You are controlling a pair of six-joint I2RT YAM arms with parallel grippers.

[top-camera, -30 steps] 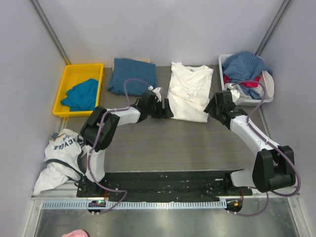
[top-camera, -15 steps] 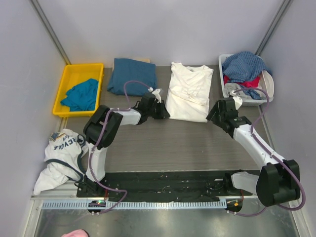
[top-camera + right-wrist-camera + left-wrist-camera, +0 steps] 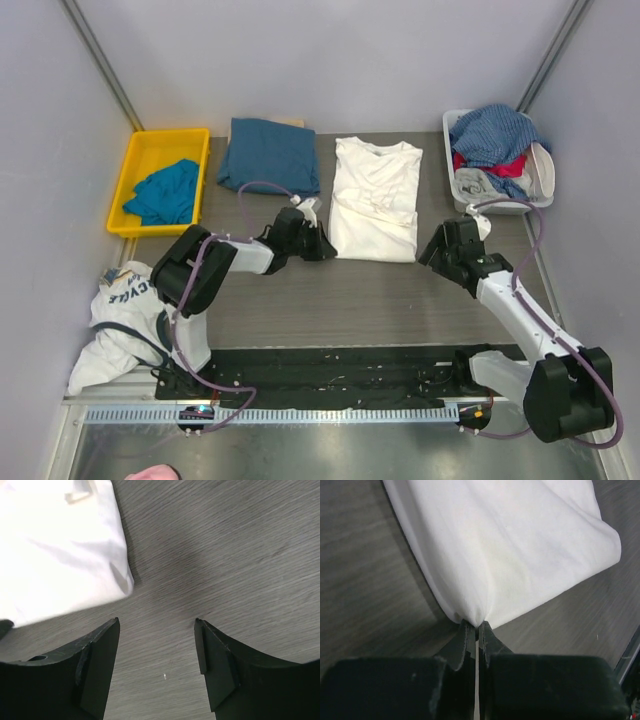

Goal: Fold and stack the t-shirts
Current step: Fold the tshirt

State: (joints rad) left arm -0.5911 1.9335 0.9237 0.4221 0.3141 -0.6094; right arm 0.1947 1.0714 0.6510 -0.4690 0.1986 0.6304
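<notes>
1. The left arm reached from its base at 7 o'clock toward the middle of the tabletop (image 3: 330,290), forearm lying low and pointing toward 2 o'clock, with its left end effector (image 3: 318,240) at the near left corner of the white t-shirt (image 3: 375,198).
2. In the left wrist view, the left end effector (image 3: 477,630) was pinched together on the edge of the white t-shirt (image 3: 510,545), a small tuck of cloth caught between its two dark fingers (image 3: 466,637).
3. The right arm rose from 5 o'clock and bent toward 11 o'clock, ending with the right end effector (image 3: 440,245) just beside the shirt's near right corner.
4. In the right wrist view, the right end effector (image 3: 157,652) stood wide apart over bare wood grain, holding nothing; the shirt's corner (image 3: 60,550) lay at 10 o'clock, clear of both fingers (image 3: 97,665).
5. The white t-shirt lay folded lengthwise at the tabletop's centre, collar toward 12 o'clock.
6. A folded dark blue t-shirt (image 3: 268,153) lay at 11 o'clock, well apart from it.
7. A yellow bin (image 3: 140,150) holding a teal garment (image 3: 165,190) sat at 10 o'clock.
8. A white basket (image 3: 540,190) heaped with clothes (image 3: 495,135) sat at 2 o'clock.
9. A white printed bag (image 3: 120,320) slumped at 8 o'clock.
10. Pale grey walls (image 3: 330,60) enclosed the tabletop.
</notes>
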